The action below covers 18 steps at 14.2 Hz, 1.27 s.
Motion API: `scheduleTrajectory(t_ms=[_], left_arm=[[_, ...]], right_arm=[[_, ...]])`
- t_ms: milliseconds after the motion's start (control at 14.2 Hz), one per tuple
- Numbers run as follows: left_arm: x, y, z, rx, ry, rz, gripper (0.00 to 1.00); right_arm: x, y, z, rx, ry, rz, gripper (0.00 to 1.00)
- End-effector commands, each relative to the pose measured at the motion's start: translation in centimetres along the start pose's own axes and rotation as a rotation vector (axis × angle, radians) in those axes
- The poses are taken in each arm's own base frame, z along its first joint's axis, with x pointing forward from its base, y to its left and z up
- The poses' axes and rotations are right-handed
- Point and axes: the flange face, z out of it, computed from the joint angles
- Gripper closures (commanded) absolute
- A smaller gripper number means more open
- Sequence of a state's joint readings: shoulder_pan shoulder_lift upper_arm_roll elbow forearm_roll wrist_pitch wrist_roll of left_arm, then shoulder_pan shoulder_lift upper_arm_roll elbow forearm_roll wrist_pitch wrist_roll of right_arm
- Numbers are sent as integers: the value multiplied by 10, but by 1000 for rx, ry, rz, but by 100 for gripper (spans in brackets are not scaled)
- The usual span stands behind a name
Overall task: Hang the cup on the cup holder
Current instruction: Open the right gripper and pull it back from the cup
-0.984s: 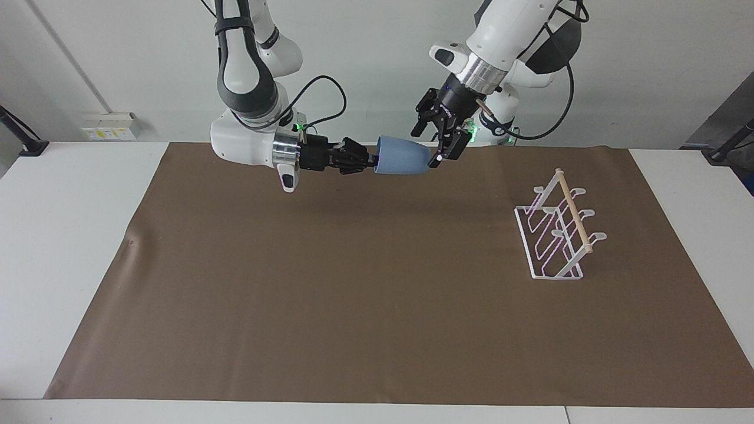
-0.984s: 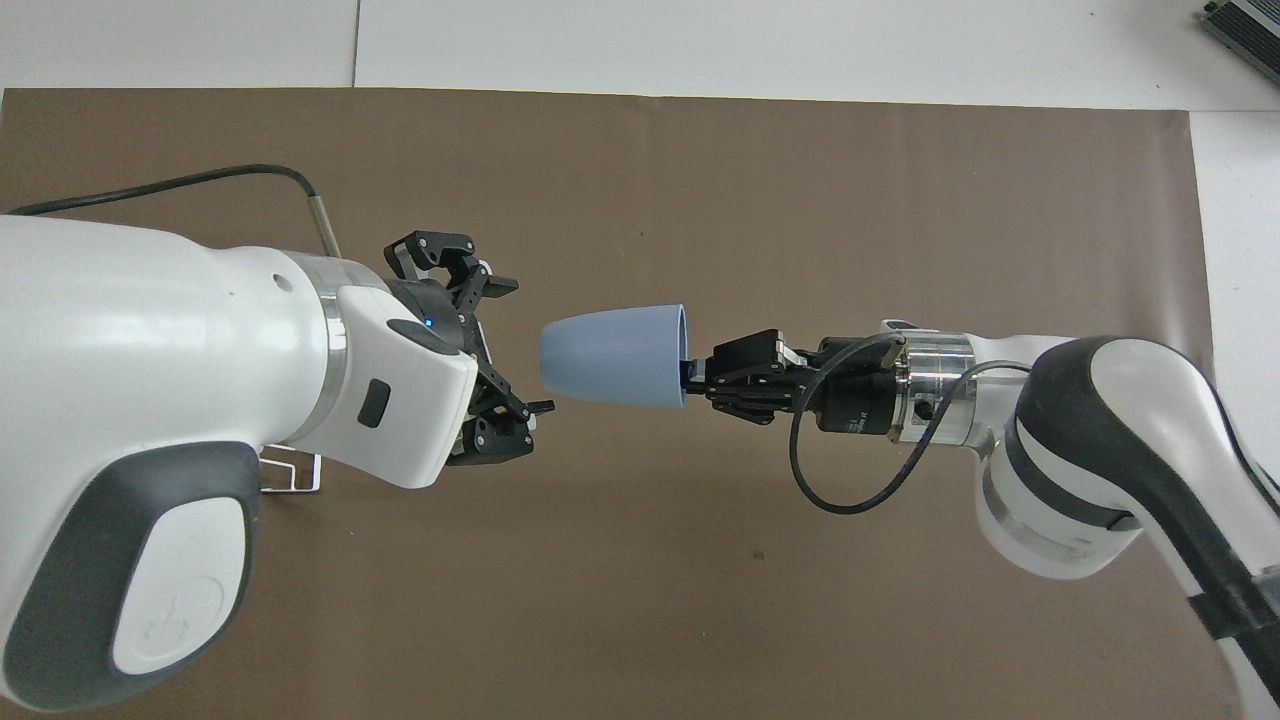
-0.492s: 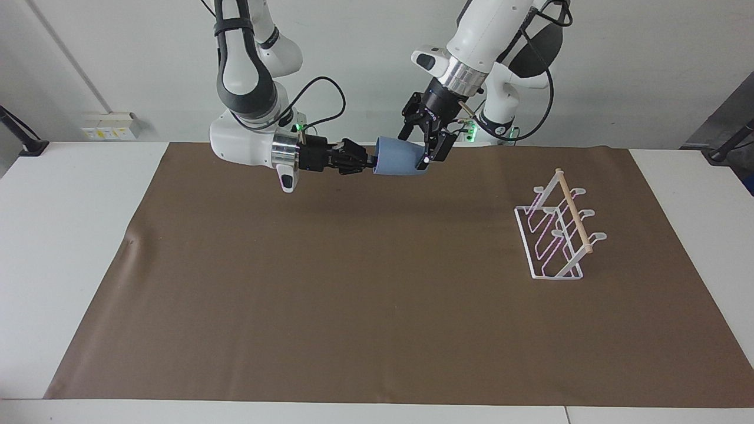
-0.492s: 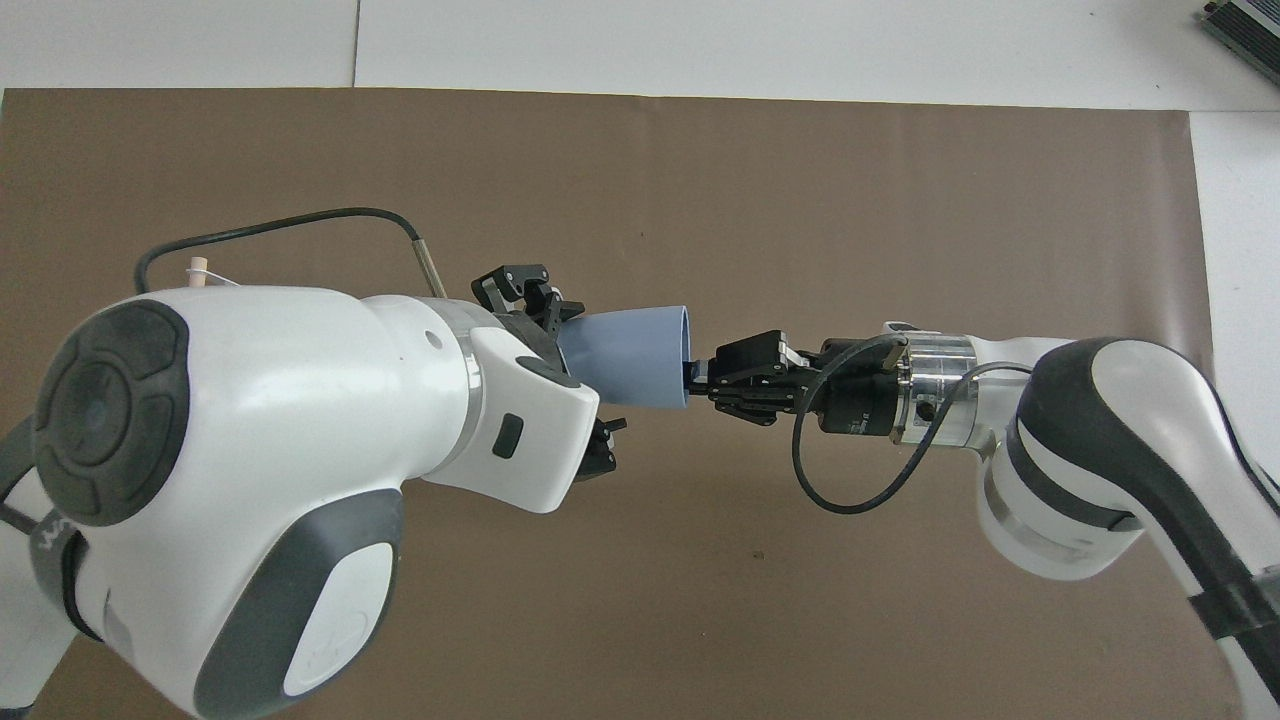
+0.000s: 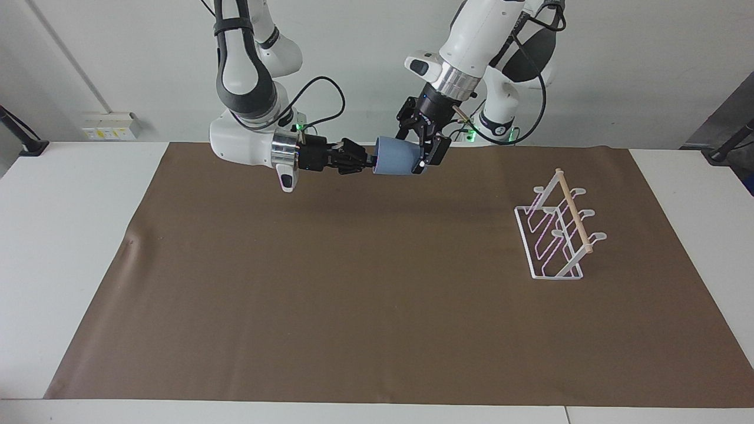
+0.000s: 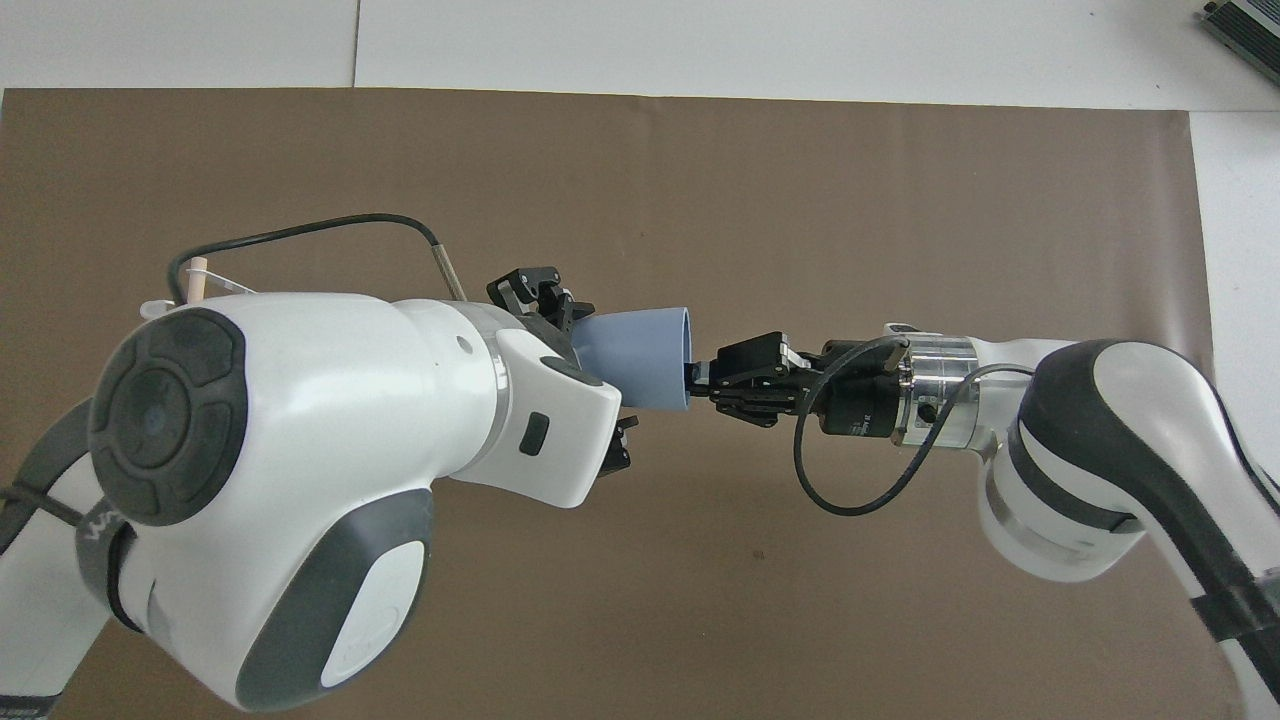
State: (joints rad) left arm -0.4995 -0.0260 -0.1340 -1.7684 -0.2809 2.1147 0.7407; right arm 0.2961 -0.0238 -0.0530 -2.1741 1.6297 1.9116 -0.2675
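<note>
The light-blue cup [image 5: 396,157] lies on its side in the air over the brown mat, near the robots' edge. My right gripper [image 5: 371,162] is shut on its rim, with one finger inside the mouth; it also shows in the overhead view [image 6: 695,378]. My left gripper [image 5: 419,147] is open, with its fingers straddling the cup's base end. In the overhead view the left arm covers the base end of the cup [image 6: 640,355]. The white wire cup holder [image 5: 556,232] stands empty toward the left arm's end of the table.
The brown mat [image 5: 353,294] covers most of the white table. In the overhead view only the dowel's tip and bits of the white wire of the cup holder [image 6: 197,275] show past the left arm. A grey box [image 6: 1245,25] lies at the table's corner farthest from the robots.
My left gripper has moved from beside the cup's base to around it, fingers on either side. The right gripper and the cup have stayed in place.
</note>
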Motion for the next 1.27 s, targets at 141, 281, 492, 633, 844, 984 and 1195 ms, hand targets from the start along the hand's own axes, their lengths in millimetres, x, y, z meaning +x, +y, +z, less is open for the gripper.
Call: scheduleTrajectory(t_ms=[141, 281, 492, 633, 844, 984, 1195], left_arm=[[1, 13, 10, 10, -6, -6, 98], [2, 14, 10, 9, -6, -32, 100], [2, 15, 11, 7, -7, -40, 100], [2, 16, 11, 6, -8, -41, 100], [2, 15, 11, 5, -10, -43, 100], [2, 15, 11, 5, -10, -43, 100], [1, 15, 11, 3, -14, -44, 100]], right_arm=[[-4, -9, -7, 55, 22, 22, 100], [-6, -9, -5, 58, 8, 22, 100], [-5, -10, -7, 60, 10, 21, 100], [-5, -10, -7, 61, 11, 22, 80], [-2, -10, -12, 63, 23, 28, 0], [-1, -9, -15, 62, 27, 31, 0], [3, -9, -21, 43, 49, 25, 0]])
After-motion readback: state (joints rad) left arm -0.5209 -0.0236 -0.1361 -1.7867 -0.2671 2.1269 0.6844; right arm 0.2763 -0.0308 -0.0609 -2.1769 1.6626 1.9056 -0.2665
